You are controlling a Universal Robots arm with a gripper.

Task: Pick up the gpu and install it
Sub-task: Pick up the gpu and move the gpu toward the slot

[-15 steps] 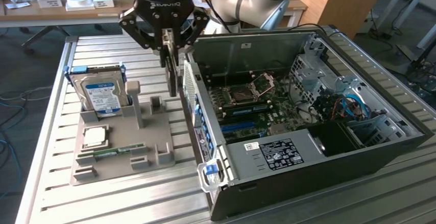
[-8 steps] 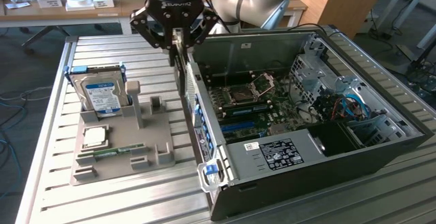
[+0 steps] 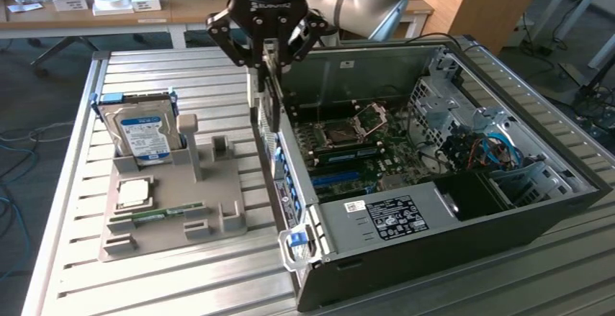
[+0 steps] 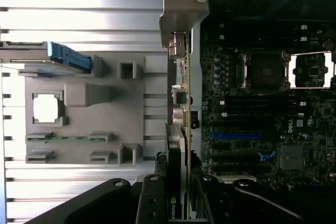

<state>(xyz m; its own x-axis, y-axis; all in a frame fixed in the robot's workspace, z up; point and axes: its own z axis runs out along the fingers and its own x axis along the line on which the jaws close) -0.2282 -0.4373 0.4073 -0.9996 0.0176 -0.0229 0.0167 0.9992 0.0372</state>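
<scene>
Clamped edge-on in my black gripper [image 4: 177, 187] is the gpu [image 4: 177, 150], a thin green-and-dark card with pale metal bracket. It hangs over a wall of the open black computer case [image 3: 538, 219].

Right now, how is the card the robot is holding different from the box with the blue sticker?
The gpu hangs in the gripper at the edge of the computer case; the hard drive stands in the gray holder. The gpu is thin and dark with a pale metal bracket; the hard drive is thicker, silvery, blue-labelled. Both stand on edge.
</scene>
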